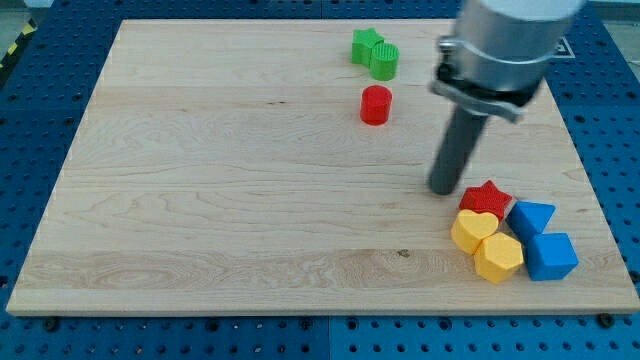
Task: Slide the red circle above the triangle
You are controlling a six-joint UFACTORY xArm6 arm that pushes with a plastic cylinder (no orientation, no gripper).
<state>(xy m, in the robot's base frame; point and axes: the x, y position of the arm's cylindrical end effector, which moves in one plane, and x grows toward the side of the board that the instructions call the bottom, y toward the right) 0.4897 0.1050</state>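
The pale wooden surface (220, 190) sits on a blue perforated bench (615, 120), and the small red cylinder block (376, 105), the red circle of the task, makes the handiest landmark. It stands upright on the surface's upper half, right of centre, with bare wood all around it.

Just above it, toward the view's top, two green plastic blocks touch each other: a green star (366, 45) and a green ribbed cylinder (385, 61) at the star's lower right.

To the red cylinder's lower right, apart from it, the arm's dark straight rod comes down from a grey metal collar (490, 60). My tip (444, 190) rests on the wood there. There are no jaws on this arm, only the rod, so nothing is clenched or held.

Further down and right from the red cylinder lies a tight cluster. A red star block (486, 197) is just beside my tip on its right, though I cannot tell whether they touch. Below the star sit a yellow heart block (474, 231) and a yellow hexagon-like block (498, 258). To their right are a blue triangular block (530, 217) and a blue cube (551, 256).
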